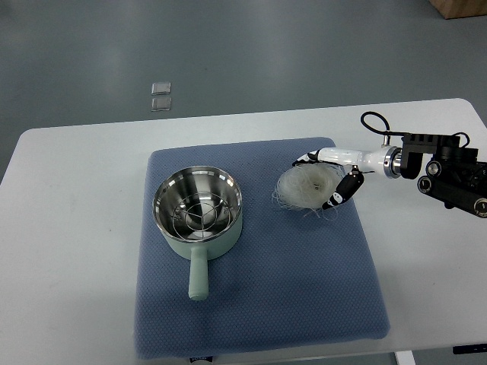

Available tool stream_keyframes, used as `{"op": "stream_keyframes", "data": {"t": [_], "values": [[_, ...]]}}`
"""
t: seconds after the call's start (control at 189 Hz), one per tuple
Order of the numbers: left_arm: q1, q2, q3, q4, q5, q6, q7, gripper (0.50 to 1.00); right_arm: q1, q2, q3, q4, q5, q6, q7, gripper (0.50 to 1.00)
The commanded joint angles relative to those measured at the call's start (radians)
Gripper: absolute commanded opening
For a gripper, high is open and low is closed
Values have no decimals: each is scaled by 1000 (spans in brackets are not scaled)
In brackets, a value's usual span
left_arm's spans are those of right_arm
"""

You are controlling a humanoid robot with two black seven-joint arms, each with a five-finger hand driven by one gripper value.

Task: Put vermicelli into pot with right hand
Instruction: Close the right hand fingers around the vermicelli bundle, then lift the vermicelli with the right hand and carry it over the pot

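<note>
Closing my right hand (326, 181) around the vermicelli (307, 188) is the step in hand, as I judge it: the white fingers (307, 158) show at the far edge of the nest and a dark-tipped digit (340, 192) sits against its right side, so the hand brackets the bundle from above and from the right. Whether the fingers already bear on the strands or only rest beside them I cannot tell from this view, and the nest lies flat on the blue mat (304, 304) with no sign of lift. The vermicelli is a loose, pale, round tangle with stray loops sticking out at the lower edge; it will likely compress and shed strands, so I should gather it inward and close well under its bulk rather than pinch the top. The pot (199, 215) stands to the left on the same mat, apart from the nest, mouth up, with a wire rack visible inside and its handle (198, 275) pointing toward me. For a clean transfer I should lift straight up first, carry across to the left above the rim, and let go only over the centre of the opening. Risk: trailing loops catching on the rim. The left arm is out of view. The mat lies on the white surface (68, 228).
</note>
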Motion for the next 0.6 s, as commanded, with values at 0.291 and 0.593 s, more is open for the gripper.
{"op": "stream_keyframes", "data": {"t": [0.291, 0.593], "values": [[1, 0, 0, 0, 0, 0, 0, 1000, -1, 13, -5, 0, -7, -1, 2, 523], [1, 0, 0, 0, 0, 0, 0, 1000, 22, 12, 3, 0, -7, 0, 26, 500]]}}
